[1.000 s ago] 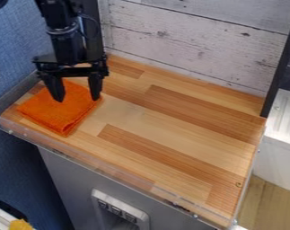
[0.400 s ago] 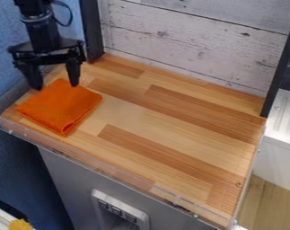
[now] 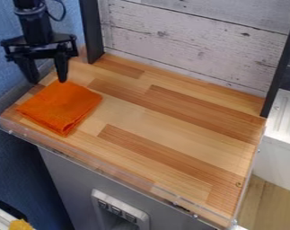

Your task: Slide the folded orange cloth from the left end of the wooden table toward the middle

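A black robot arm (image 3: 36,22) hung at the far left corner of a wooden surface (image 3: 189,121), as seen from the front, its hand (image 3: 48,82) spread, with a wide gap between the two fingers and nothing pinched in it. An orange cloth (image 3: 60,108) lay just below the fingertips at the left end of the surface, its far corner nearest the hand; from where onlookers stood, it was impossible to tell whether a fingertip touched the fabric. The cloth sat folded in a compact, nearly square stack, layers showing along its near edge, close to the clear rim (image 3: 99,165) at the front. A wall of whitewashed planks (image 3: 195,40) rose behind, beside a dark post (image 3: 91,29).

By all appearances, the handling of the cloth stood at a pause: it rested flat and tidy, out of any grip, with no fold hanging open. Whether that neat stack marked a start or a finish, and how much remained to be done, could not be judged from the scene.
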`<state>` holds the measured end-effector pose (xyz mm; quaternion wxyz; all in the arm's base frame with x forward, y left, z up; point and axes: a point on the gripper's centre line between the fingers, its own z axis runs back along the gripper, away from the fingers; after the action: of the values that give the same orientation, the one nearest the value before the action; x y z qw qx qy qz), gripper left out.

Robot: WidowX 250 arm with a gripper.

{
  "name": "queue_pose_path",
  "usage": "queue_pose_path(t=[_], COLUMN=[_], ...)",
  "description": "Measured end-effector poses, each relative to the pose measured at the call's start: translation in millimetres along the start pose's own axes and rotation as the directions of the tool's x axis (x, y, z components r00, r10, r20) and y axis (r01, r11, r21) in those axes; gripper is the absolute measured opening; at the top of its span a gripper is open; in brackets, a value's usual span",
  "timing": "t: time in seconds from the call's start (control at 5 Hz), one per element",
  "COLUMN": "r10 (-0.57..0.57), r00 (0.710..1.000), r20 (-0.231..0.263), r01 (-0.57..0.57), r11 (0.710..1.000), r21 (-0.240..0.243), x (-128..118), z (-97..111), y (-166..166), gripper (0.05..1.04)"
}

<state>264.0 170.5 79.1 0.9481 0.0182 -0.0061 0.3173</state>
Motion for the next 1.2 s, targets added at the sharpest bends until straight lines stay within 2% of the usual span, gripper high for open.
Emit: queue_pose_path(t=[0.2, 0.4, 0.6, 0.8, 1.2], r10=[-0.002, 0.004, 0.002, 0.003, -0.002], r00=[1.000, 1.000, 0.999, 0.999, 0.996], r20=[-0.017, -0.031, -0.043, -0.047, -0.089], r01=[0.002, -0.004, -0.002, -0.003, -0.002], r11=[1.000, 1.000, 1.000, 1.000, 0.999], r21=[0.015, 0.018, 0.014, -0.004, -0.041], x=[5.5, 7.6, 9.1, 7.9, -11.0], z=[-10.9, -22.5, -33.6, -43.3, -59.4], y=[1.8, 6.5, 7.8, 6.0, 3.4], gripper=[0.393, 0.170, 0.068, 0.063, 0.063])
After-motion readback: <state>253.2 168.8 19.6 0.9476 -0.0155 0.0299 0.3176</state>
